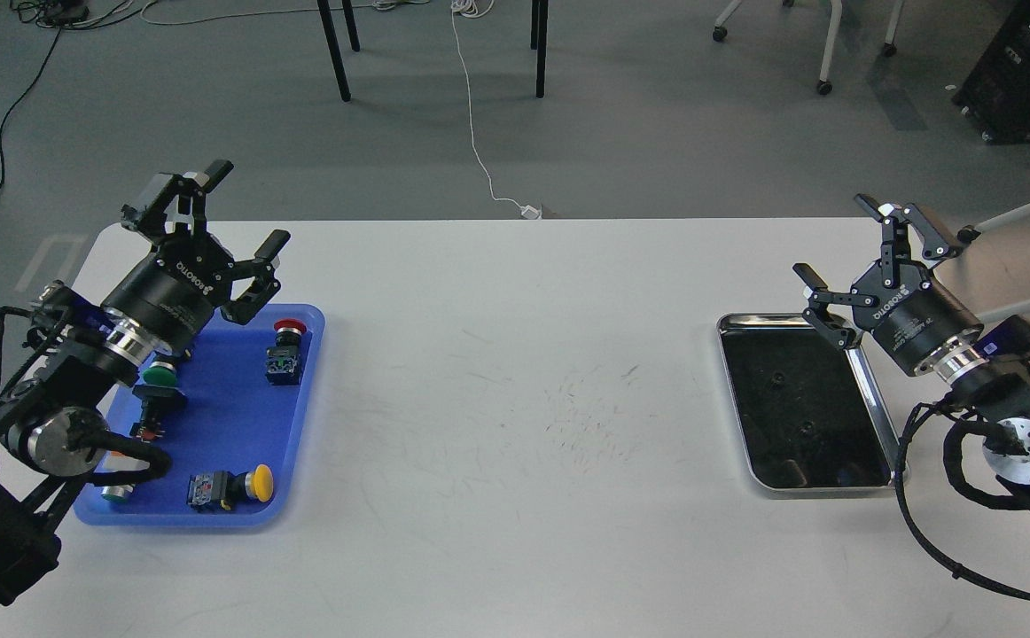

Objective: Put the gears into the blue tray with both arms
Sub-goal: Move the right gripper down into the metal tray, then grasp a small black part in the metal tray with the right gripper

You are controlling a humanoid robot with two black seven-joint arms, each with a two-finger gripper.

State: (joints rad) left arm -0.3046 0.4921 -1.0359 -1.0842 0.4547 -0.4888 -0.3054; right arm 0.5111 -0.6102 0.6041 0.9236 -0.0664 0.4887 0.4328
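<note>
The blue tray [230, 418] lies at the table's left side. Two tiny dark gears [778, 378] [806, 428] rest on the dark bottom of a silver metal tray [874, 399] at the right. My left gripper [247, 206] hovers open over the blue tray's far end, nothing between its fingers. At the silver tray's far right corner, my right gripper [834, 237] is also open and empty, raised above the gears.
Push-button switches lie in the blue tray: a red one [288, 350], a green one [159, 377], a yellow one [236, 486]. My left arm covers the tray's left edge. The white table [515, 399] bears only scuff marks in the middle. Chair legs and cables sit beyond its far edge.
</note>
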